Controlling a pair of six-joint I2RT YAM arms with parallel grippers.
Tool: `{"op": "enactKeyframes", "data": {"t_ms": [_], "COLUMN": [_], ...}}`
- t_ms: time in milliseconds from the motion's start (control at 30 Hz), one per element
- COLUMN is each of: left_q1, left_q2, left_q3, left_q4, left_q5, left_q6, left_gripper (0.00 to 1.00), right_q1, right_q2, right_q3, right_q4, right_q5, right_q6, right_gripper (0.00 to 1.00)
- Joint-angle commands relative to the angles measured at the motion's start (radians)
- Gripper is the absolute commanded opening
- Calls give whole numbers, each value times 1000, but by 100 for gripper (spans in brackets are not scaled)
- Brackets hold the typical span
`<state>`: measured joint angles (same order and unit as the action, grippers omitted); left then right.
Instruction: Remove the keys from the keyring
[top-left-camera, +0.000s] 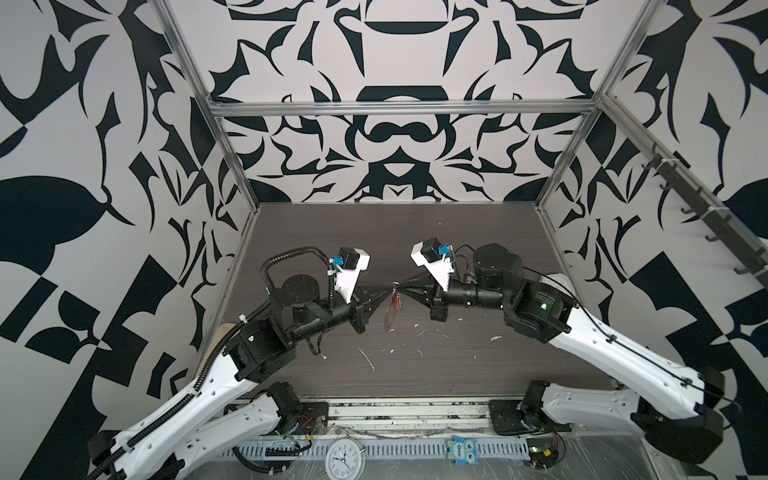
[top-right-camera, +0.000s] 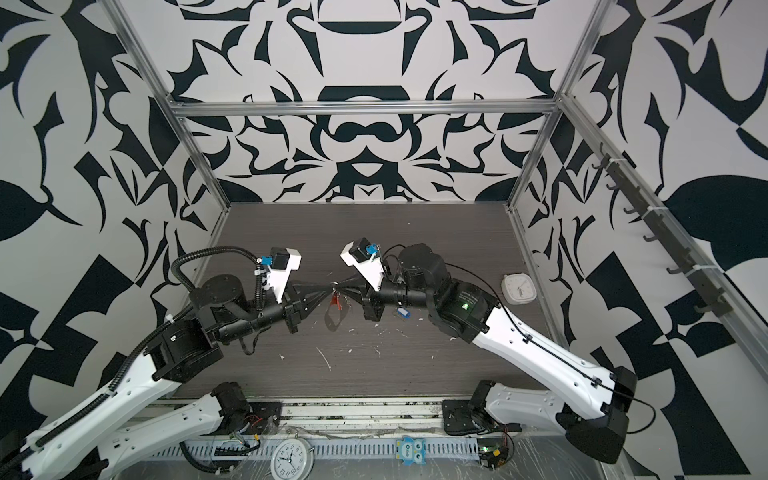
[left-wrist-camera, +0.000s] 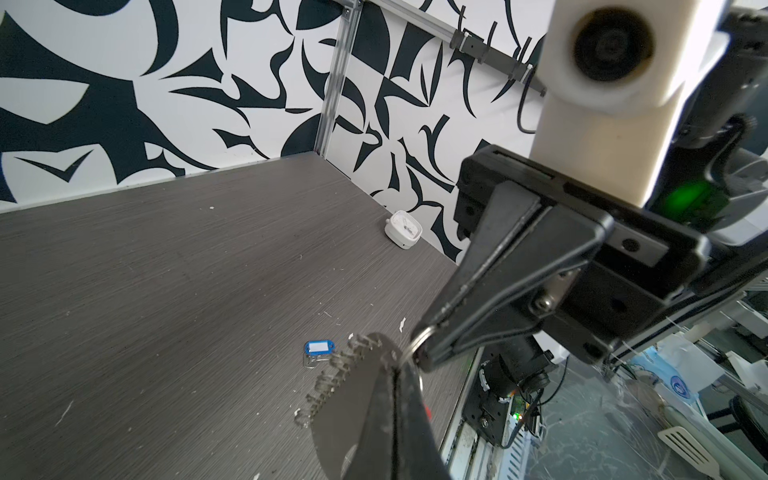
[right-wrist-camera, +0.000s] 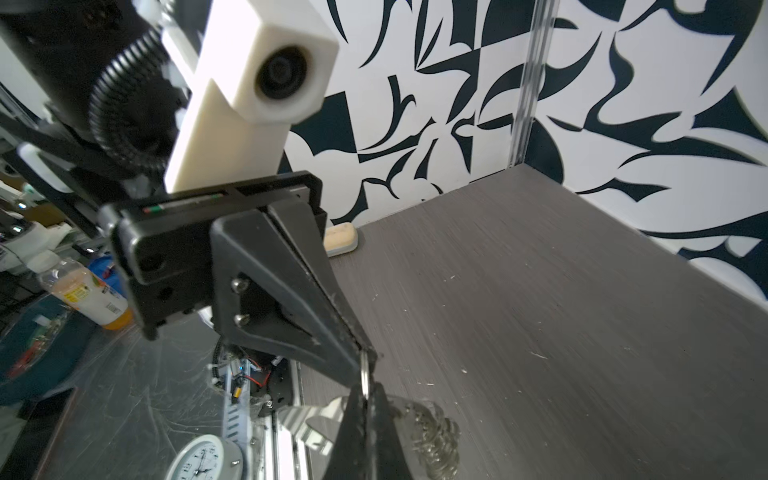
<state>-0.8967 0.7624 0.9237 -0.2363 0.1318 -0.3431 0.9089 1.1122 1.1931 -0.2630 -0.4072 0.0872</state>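
Left arm reaches in near level. The left gripper (top-left-camera: 388, 287) is pinched tight on the keyring (left-wrist-camera: 419, 337), mid-air over the middle of the table (top-left-camera: 415, 241). The keyring is thin silvery rings, and I see its chain dangling, blurred. The red key (top-right-camera: 334, 303), an oblong plastic tag, hangs just below the tips. The right gripper (top-left-camera: 403, 286) meets the left tip to tip, clamped on the same ring. The blue key (top-right-camera: 402, 312) lies loose on the dark woodgrain under the right wrist, apart from the keyring.
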Motion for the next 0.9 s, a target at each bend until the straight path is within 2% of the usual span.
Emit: {"op": "enactKeyframes", "data": {"t_ms": [0, 67, 133, 200, 233, 300, 433, 600, 867], "left_q1": [1, 1, 1, 1, 1, 1, 2, 9, 37], "left_q2": [-8, -21, -44, -67, -77, -84, -60, -38, -24], "left_q3": [26, 17, 4, -4, -8, -9, 7, 18, 17], "left_q4": [23, 25, 19, 2, -5, -14, -32, -30, -3], "left_q5": [24, 30, 47, 75, 88, 134, 156, 172, 216], "left_q6": [-1, 2, 9, 54, 68, 84, 94, 101, 87], "left_gripper": [0, 0, 21, 35, 41, 46, 47, 37, 38], "right_q1": [-14, -26, -53, -85, -97, -105, -111, -113, -113], "right_q2": [-9, -12, -19, -25, -25, -23, -15, -14, -18], "right_q3": [42, 39, 32, 30, 30, 36, 49, 60, 63], "right_q4": [56, 54, 54, 53, 53, 44, 22, -1, -19], "right_q5": [-27, -45, -90, -139, -166, -196, -248, -310, -364], "right_q6": [15, 17, 26, 34, 40, 38, 27, 16, 16], "right_gripper": [0, 0, 0, 0, 0, 0, 0, 0, 0]}}
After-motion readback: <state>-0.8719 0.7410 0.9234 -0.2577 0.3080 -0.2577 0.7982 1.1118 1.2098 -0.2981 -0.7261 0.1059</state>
